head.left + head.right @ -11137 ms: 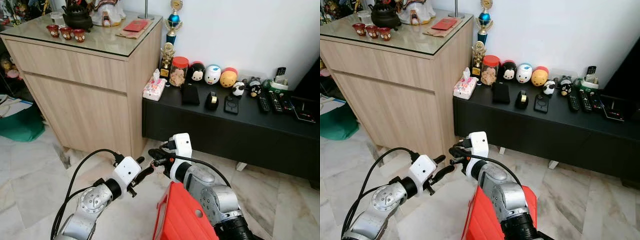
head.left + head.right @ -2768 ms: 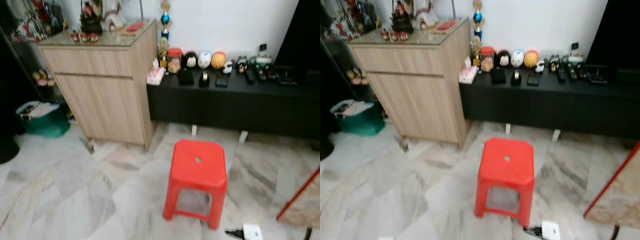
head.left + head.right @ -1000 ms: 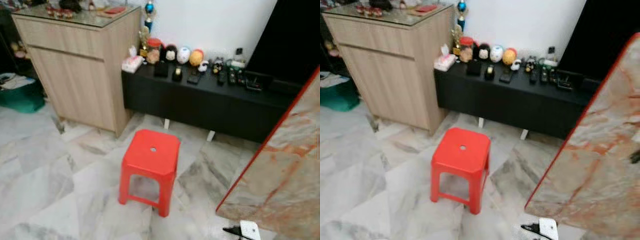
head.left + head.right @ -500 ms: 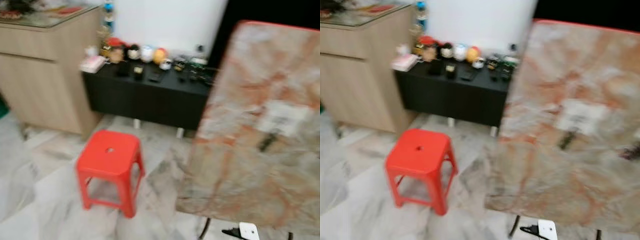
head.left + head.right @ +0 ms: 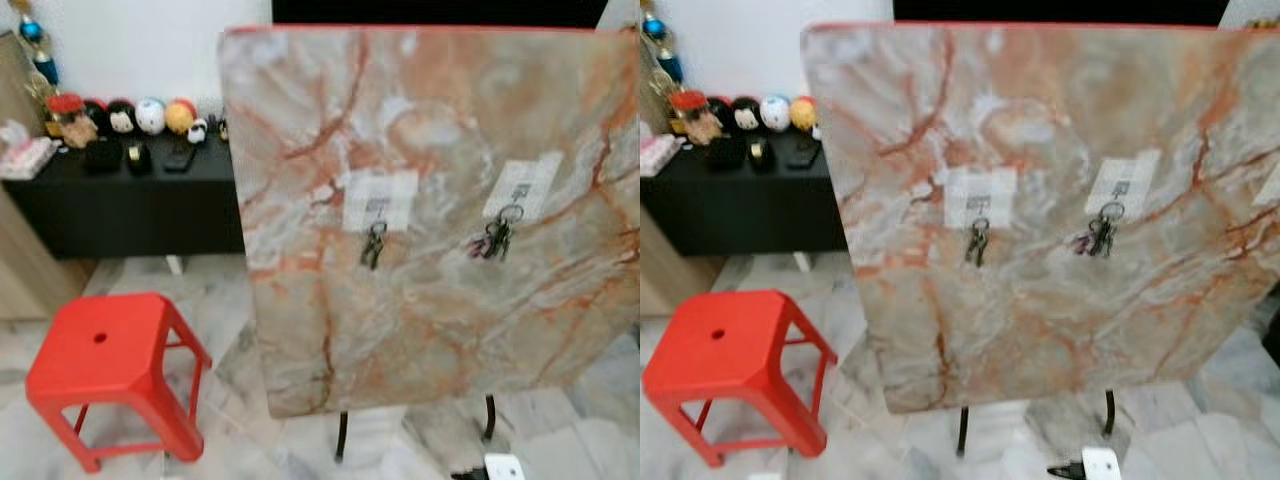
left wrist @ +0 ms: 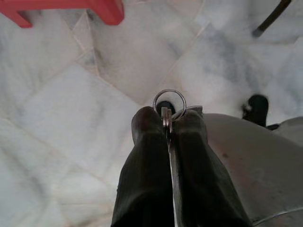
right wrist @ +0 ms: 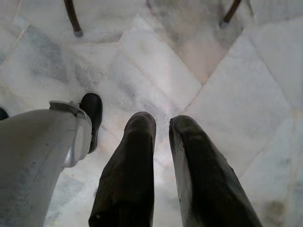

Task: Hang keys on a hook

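Left claw hangs low over the marble floor, fingers pinched tight on a key; its key ring pokes out past the fingertips; right claw also points at the floor, fingers narrowly parted, nothing between them; marble-pattern board stands on thin black legs just ahead, with three paper labels; one key bunch hangs under the nearest label, a second bunch under the next; hooks themselves too small to make out; red stool to the left, black TV console with round toy figures behind it. Key looks light, stiff, smooth metal, so likely to pivot or slip in a flat pinch; ring is the part to present, grip staying on the key blade so the ring stays free; probably still approaching the board, arm not yet raised.
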`<state>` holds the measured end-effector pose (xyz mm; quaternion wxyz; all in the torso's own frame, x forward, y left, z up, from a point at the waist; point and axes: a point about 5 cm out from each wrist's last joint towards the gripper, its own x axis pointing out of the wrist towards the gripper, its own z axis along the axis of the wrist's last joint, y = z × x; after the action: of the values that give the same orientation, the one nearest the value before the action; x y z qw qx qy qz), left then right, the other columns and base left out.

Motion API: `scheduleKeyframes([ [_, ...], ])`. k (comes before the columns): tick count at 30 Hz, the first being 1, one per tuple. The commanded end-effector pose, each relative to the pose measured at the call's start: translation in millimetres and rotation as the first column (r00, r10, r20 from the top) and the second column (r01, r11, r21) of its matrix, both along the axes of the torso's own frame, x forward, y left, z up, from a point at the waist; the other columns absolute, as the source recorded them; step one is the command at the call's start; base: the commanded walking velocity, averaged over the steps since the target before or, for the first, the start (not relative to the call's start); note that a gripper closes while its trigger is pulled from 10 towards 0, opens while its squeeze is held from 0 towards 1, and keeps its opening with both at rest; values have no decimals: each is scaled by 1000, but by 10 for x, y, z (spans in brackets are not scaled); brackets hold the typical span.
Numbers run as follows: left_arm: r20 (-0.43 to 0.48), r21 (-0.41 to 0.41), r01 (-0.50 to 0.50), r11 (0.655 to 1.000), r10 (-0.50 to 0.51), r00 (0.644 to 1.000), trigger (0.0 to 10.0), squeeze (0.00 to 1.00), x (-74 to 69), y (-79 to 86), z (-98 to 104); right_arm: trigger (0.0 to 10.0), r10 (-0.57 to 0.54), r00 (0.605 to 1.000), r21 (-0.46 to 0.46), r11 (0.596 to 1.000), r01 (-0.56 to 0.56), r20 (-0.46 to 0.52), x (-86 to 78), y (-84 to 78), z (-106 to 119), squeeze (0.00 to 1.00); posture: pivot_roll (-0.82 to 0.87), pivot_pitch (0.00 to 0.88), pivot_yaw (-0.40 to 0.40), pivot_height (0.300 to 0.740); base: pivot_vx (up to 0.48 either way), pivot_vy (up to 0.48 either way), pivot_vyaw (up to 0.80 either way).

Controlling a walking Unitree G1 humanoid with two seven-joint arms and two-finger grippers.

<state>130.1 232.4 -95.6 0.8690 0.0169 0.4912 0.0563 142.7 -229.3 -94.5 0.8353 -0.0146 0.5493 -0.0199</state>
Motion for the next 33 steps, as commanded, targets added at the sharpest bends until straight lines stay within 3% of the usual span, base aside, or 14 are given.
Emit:
scheduleKeyframes([
  [1,-44,8,12,1000,-11,999,10000,0,-119,24,-35,10000,-20,1000,15,1000,19,24,45,30,10,0,24,0,-52,740,0,0,0],
  [16,-46,10,36,999,-36,998,10000,0,-108,32,-29,10000,33,999,14,999,-33,25,67,43,18,0,12,0,-44,740,0,-416,35],
  [33,-44,14,43,999,-42,998,10000,0,-101,37,-25,10000,-37,998,15,999,36,44,66,37,17,0,14,0,-44,740,0,-480,98],
])
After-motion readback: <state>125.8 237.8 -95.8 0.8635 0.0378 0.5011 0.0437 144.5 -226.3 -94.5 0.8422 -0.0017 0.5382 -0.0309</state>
